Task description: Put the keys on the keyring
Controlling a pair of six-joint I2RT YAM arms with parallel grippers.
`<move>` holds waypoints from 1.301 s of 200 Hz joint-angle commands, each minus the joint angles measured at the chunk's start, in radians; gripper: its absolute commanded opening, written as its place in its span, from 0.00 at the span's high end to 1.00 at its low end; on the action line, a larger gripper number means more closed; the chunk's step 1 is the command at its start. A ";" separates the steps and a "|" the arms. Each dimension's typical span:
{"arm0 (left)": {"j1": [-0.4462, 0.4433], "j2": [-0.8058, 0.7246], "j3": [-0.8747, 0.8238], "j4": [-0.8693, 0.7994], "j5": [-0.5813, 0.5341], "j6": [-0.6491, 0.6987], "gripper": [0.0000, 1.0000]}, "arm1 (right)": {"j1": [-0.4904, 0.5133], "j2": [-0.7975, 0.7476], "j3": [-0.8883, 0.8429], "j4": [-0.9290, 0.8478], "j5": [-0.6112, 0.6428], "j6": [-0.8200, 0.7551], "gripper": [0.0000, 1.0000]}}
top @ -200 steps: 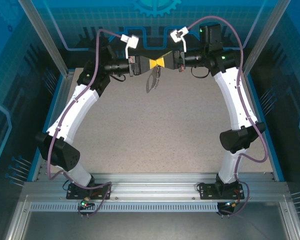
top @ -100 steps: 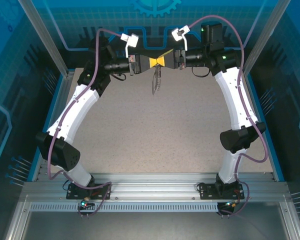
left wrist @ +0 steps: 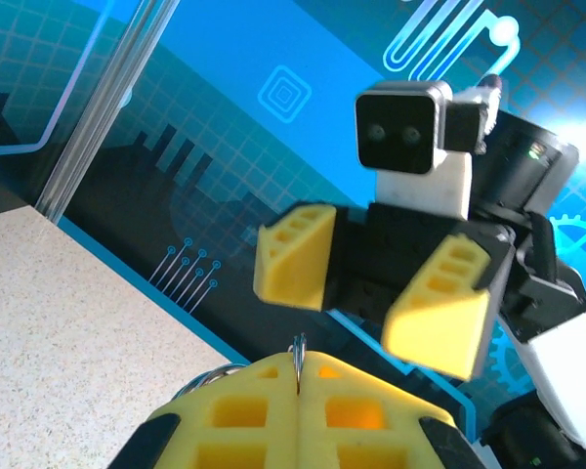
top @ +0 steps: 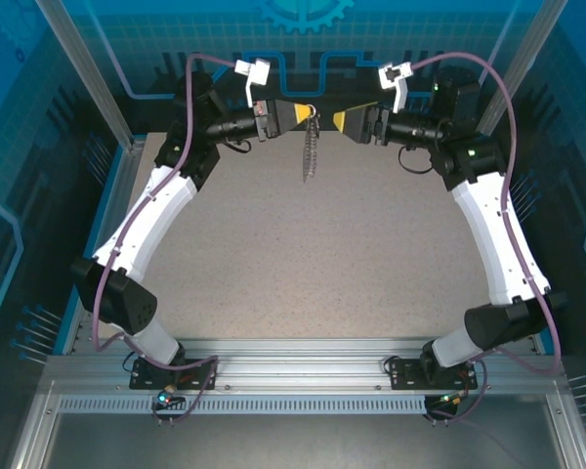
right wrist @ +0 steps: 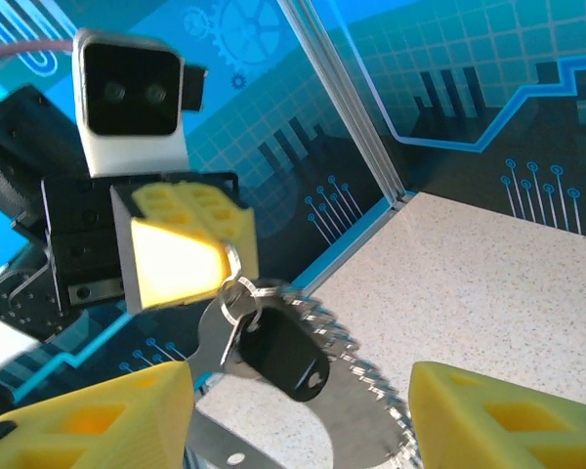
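The speckled surface lay below both arms, which faced each other over its far edge. The left end effector was clenched on a thin metal ring at the top of the keyring, whose grey strap hung clear of the surface. The right end effector stood released, just right of it and not touching. A small black-headed key dangled from the same ring, beside the silvery chain.

Hanging from the pinched fingertips of the left hand, well clear of the other hand: small black-headed key just below, grey strap keyring with silvery chain dangling lower.
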 commanded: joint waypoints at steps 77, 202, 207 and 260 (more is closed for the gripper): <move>-0.037 -0.039 -0.002 0.041 -0.049 -0.038 1.00 | 0.104 -0.085 -0.185 0.110 0.228 -0.017 0.38; -0.038 -0.030 0.011 0.034 -0.047 -0.038 1.00 | 0.108 -0.002 -0.062 0.120 0.175 -0.022 0.60; -0.038 -0.030 0.011 0.034 -0.047 -0.039 1.00 | 0.110 0.000 -0.060 0.120 0.167 -0.022 0.64; -0.037 -0.022 0.026 0.027 -0.055 -0.032 1.00 | 0.111 0.003 -0.053 0.096 0.102 -0.045 0.98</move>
